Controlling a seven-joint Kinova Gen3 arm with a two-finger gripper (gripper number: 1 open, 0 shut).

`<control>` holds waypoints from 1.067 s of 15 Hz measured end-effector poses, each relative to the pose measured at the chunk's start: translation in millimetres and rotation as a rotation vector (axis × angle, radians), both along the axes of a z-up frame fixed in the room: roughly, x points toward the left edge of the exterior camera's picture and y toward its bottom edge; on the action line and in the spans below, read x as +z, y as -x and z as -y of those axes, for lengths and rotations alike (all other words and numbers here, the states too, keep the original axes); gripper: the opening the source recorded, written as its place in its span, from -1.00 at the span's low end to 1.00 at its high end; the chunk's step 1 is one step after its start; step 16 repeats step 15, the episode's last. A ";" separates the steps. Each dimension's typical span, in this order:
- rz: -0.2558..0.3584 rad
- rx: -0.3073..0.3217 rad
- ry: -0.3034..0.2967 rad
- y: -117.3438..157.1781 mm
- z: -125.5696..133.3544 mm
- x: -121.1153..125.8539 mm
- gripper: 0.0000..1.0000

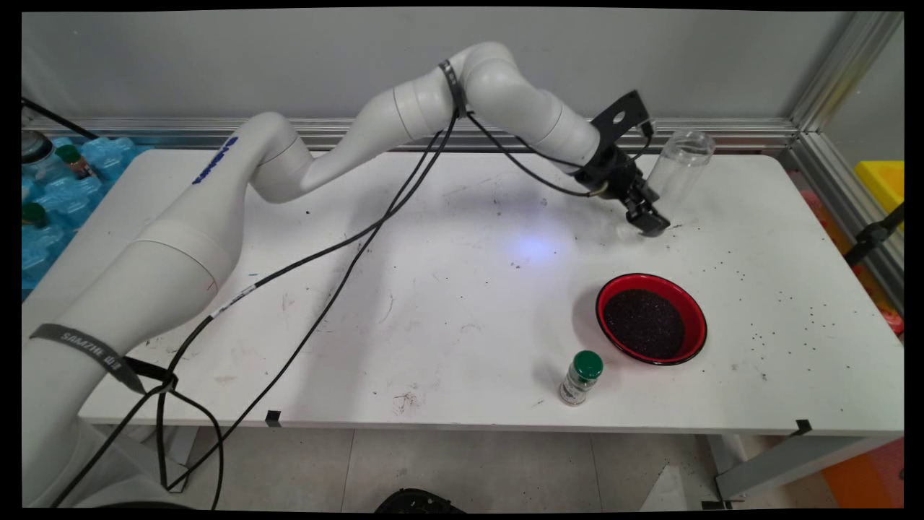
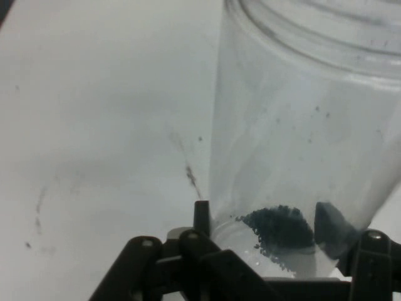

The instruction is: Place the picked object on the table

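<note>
White desk (image 1: 447,303) is carrying scattered dark grains. End effector (image 1: 647,217) is clamping a tilted clear jar (image 1: 678,170) near its base, beyond the red bowl (image 1: 651,318); jar's rim is cut off in hand view. Green-capped bottle (image 1: 581,377) is standing just beside the bowl.

The jar (image 1: 678,170) (image 2: 301,125) was clear, glossy plastic, smooth-walled, with matt dark grains clinging inside. The gripper (image 1: 647,217) looked like matt black plastic. The table (image 1: 433,303) had a smooth matt white top, scuffed and speckled. The bowl (image 1: 651,318) was glossy red with a black rim, filled with dull black grains. The spice bottle (image 1: 581,377) was clear with a smooth green plastic cap.
</note>
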State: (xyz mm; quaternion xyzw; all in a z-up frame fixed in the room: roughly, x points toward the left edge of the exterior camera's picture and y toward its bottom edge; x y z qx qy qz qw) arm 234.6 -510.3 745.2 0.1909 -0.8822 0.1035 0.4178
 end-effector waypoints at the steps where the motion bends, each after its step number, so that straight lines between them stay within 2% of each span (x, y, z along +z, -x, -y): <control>1: -0.001 0.004 -0.009 -1.1 -1.2 -4.9 -1.00; 11: -0.014 0.010 -0.066 -8.9 -12.1 -35.8 -1.00; 12: -0.017 0.008 -0.069 -9.4 -13.3 -37.4 1.00; 16: -0.022 0.003 -0.073 -10.7 -15.6 -40.1 1.00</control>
